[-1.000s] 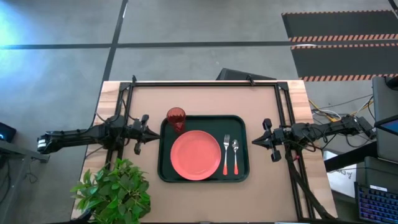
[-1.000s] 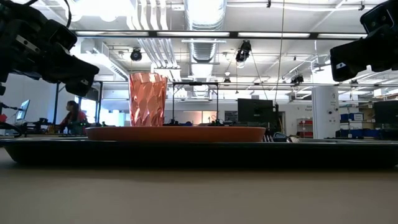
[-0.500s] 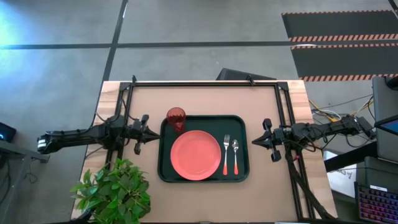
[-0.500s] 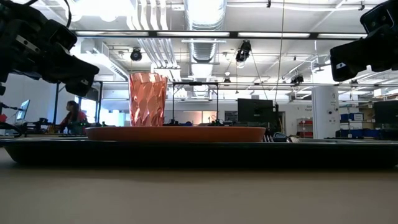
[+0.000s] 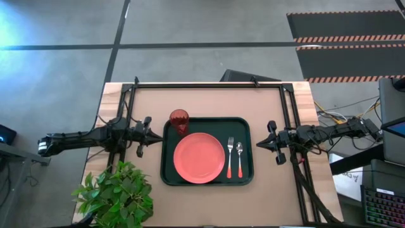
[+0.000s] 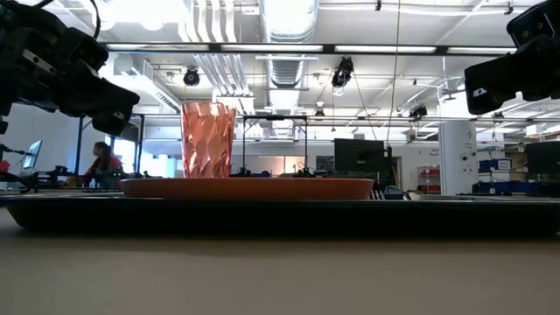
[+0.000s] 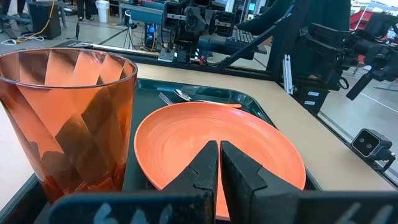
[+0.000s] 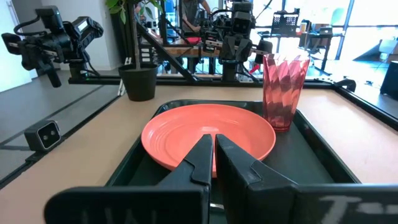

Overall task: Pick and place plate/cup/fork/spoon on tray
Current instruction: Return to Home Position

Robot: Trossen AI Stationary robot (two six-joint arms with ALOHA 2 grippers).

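The dark tray [image 5: 247, 126] lies mid-table. On it rest the salmon-orange plate [image 5: 199, 158], the fork [image 5: 230, 156] and the spoon [image 5: 239, 158] side by side to the plate's right, and the red-brown cup [image 5: 179, 119], upright at the tray's far left corner. My left gripper [image 5: 153, 134] hovers just left of the tray, shut and empty, as the left wrist view [image 7: 219, 152] shows. My right gripper [image 5: 259, 144] hovers just right of the tray, shut and empty, as the right wrist view [image 8: 214, 144] shows.
A potted green plant [image 5: 117, 193] stands at the table's near left corner. Black frame rails [image 5: 209, 83] run along the far edge and both sides of the table. A person [image 6: 103, 164] sits far off in the room behind.
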